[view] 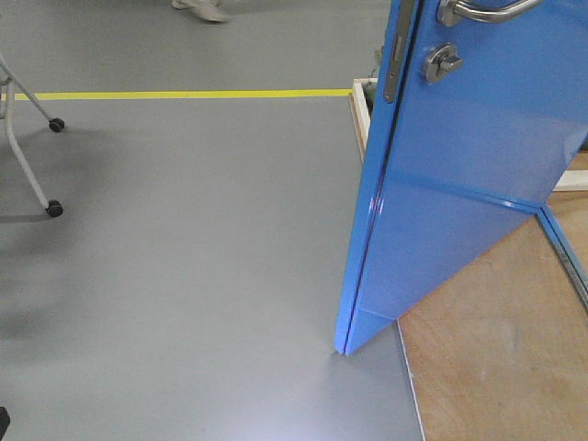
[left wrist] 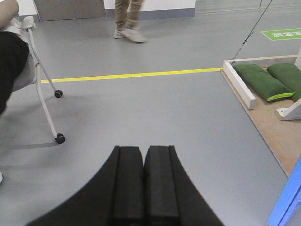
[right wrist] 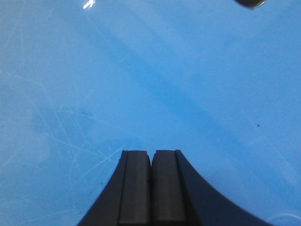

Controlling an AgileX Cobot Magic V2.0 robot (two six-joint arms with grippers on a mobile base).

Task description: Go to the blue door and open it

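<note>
While both our hands are clenched on nothing, they face different things: the left gripper [left wrist: 143, 160] sits at the bottom centre of its view, its two black pads pressed together over bare grey floor [left wrist: 178, 117], and the right gripper [right wrist: 151, 162] is pressed together the same way at the bottom of its own view. Just past the right one, the blue door [right wrist: 141, 70] fills that whole frame, its glossy face scratched; whether the pads touch it we cannot tell. Seen from the front, the door stands ajar along the right side, its lower corner on the floor at the lower middle, with the lever handle [view: 482, 11] at the upper right and the round lock [view: 441, 62] just below it. Beside the door's foot lies a wooden platform [view: 496, 367]. At the left edge a wheeled chair leg [view: 54, 209] stands well apart from the door. Farther off, a yellow line [view: 184, 94] crosses the floor, green sandbags [left wrist: 261, 81] lie on the platform at the right of the left wrist view, and a person's legs [left wrist: 129, 21] show at the top.
</note>
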